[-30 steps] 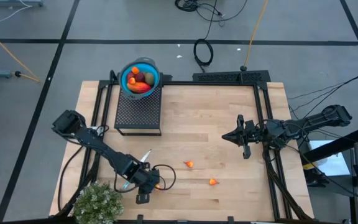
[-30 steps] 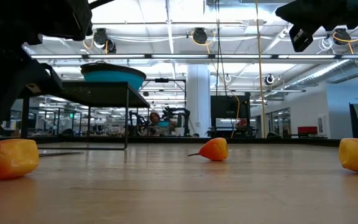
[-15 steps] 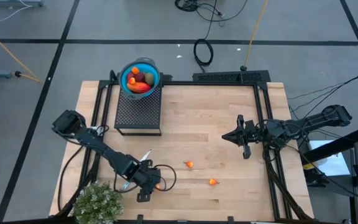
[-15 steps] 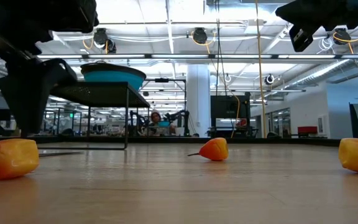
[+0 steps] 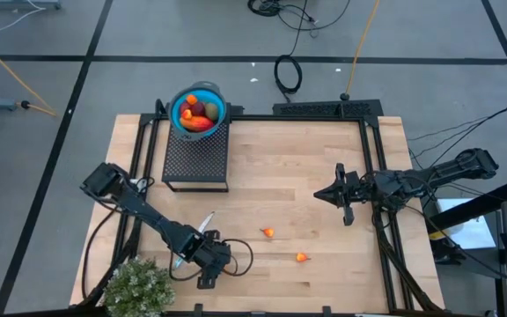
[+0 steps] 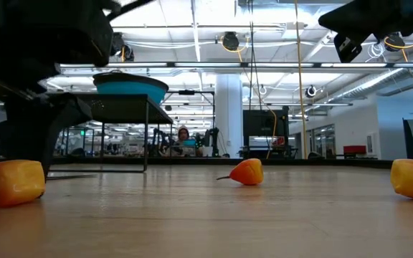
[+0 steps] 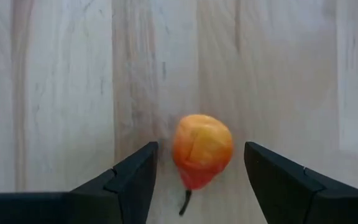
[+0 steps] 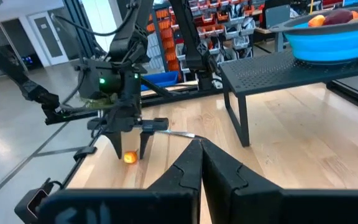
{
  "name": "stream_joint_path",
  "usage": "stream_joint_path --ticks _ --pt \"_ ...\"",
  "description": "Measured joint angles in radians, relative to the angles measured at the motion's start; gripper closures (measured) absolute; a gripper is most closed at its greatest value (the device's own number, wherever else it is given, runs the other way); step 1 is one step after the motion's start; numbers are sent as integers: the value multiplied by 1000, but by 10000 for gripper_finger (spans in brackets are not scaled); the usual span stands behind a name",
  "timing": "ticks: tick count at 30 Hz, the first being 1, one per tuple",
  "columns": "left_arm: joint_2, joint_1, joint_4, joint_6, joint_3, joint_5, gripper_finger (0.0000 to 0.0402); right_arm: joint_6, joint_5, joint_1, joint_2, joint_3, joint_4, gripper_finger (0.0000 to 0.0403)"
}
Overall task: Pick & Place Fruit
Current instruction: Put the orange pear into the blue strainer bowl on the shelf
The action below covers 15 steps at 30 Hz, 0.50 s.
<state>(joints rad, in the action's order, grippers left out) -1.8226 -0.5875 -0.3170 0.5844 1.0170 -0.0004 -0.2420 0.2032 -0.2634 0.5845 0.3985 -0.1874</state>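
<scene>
A small orange-red fruit [image 7: 202, 149] lies on the wood near the table's near-left corner. My left gripper [image 7: 201, 149] hangs over it, slanting down and open, with one finger on each side of the fruit and a gap at both. The low view shows the same fruit [image 6: 11, 183] resting on the table below the dark fingers. Two more orange fruits [image 5: 268, 232] [image 5: 301, 258] lie farther right. My right gripper [image 5: 319, 194] hovers shut above the table's right half.
A blue bowl [image 5: 199, 110] holding several fruits sits on a black mesh stand [image 5: 196, 158] at the far left. A blue-handled knife [image 5: 202, 222] lies just beside my left gripper, and a bushy green plant [image 5: 139, 289] stands at the near-left corner.
My left gripper has come down toward the orange-red fruit and rolled a little, so its fingers now reach down on both sides of it. The fruit has stayed where it was.
</scene>
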Motion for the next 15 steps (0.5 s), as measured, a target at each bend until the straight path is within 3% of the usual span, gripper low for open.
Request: stream_joint_path --ticks 8,15 --pt "-15 5 31 22 1 -58 161 0 0 0 -2 0 13 403" --pt "-15 5 29 -7 0 -49 221 0 0 0 -1 0 13 403"
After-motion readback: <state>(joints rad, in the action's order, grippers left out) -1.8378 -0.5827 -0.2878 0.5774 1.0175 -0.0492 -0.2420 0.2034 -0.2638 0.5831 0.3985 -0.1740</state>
